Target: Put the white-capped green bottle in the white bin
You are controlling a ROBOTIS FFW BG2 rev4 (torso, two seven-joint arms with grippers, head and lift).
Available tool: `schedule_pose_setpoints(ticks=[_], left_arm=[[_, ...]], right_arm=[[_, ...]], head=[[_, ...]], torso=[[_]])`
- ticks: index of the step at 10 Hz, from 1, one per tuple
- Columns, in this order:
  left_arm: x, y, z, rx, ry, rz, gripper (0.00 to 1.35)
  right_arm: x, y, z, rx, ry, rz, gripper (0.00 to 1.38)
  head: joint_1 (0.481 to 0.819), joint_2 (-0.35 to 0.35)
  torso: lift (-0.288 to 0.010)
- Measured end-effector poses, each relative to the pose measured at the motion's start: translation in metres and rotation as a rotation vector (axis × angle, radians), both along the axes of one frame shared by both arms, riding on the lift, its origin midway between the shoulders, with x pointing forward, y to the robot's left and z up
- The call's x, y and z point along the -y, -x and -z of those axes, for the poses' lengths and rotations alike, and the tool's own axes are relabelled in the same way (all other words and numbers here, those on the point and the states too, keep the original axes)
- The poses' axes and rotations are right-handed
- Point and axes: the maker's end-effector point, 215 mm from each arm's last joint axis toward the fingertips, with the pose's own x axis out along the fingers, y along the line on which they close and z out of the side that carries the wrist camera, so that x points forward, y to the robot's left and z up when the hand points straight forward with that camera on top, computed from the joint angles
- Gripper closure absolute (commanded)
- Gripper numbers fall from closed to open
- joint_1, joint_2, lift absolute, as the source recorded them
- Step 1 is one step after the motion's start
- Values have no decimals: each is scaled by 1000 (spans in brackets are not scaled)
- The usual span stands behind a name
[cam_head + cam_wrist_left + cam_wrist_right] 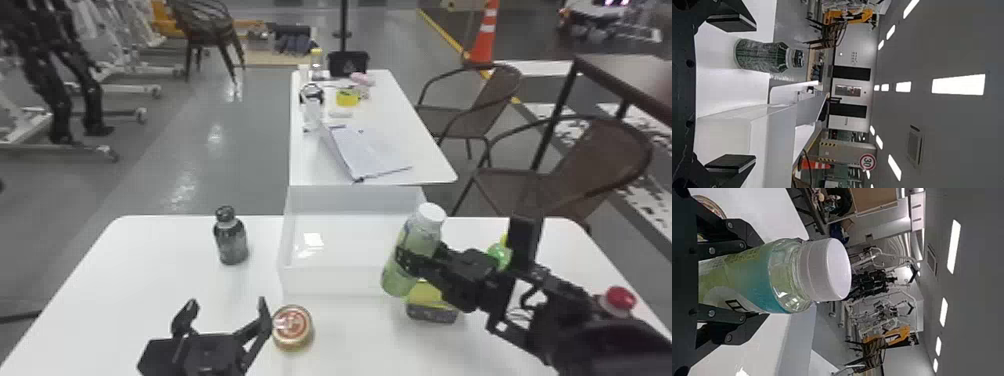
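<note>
Transfer step: bottle gripped, placement in bin pending.
Your right gripper (pixel 752 281) is closed around the white-capped green bottle (pixel 424 234), a clear plastic cylinder held tilted, cap up, at the right side of the open rectangular white bin (pixel 332 281). Your left gripper (pixel 227 301) is spread wide and empty above the white worktop (pixel 160 285). Next, you should confirm that the base clears the bin's rim, shift the bottle inward to your left, lower it, then release; clearance cannot be judged here.
</note>
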Motion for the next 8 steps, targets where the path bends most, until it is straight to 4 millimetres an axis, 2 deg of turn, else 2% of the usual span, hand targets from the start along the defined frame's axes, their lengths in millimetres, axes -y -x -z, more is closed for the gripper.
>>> schedule_pose_setpoints(ticks=[4, 8], left_arm=[[0, 0, 1, -2, 3, 1, 125], [-2, 0, 2, -3, 14, -1, 125]], right_arm=[[16, -42, -29, 120, 18, 60, 868], [34, -81, -27, 193, 32, 91, 868]], head=[[549, 0], [549, 0]], torso=[[-100], [-100]])
